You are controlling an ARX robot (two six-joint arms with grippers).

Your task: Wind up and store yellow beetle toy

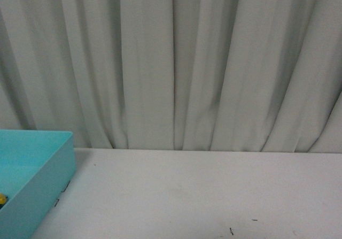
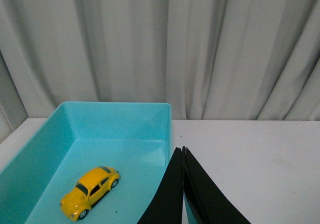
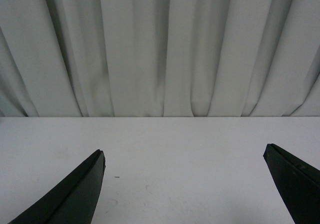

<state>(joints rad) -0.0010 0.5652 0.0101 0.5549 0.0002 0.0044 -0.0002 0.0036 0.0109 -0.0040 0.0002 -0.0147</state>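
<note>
Honestly, the yellow beetle toy (image 2: 90,192) sat loose in the teal bin (image 2: 120,111), around 8 o'clock of the pinched-together left gripper (image 2: 183,151), right gripper (image 3: 185,156) spread wide over bare table (image 3: 160,144); looked light, hard, glossy-slippery, so I'd pinch its flat sides.

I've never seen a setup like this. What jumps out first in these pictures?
The bright yellow toy car draws the eye first: it sits alone on the floor of a turquoise tray at the left side of the white table. Next come the black pincers: the left pincer is closed to a point beside the tray's wall, and the right pincer is spread wide over bare tabletop. Pale grey curtains fill the background.
</note>
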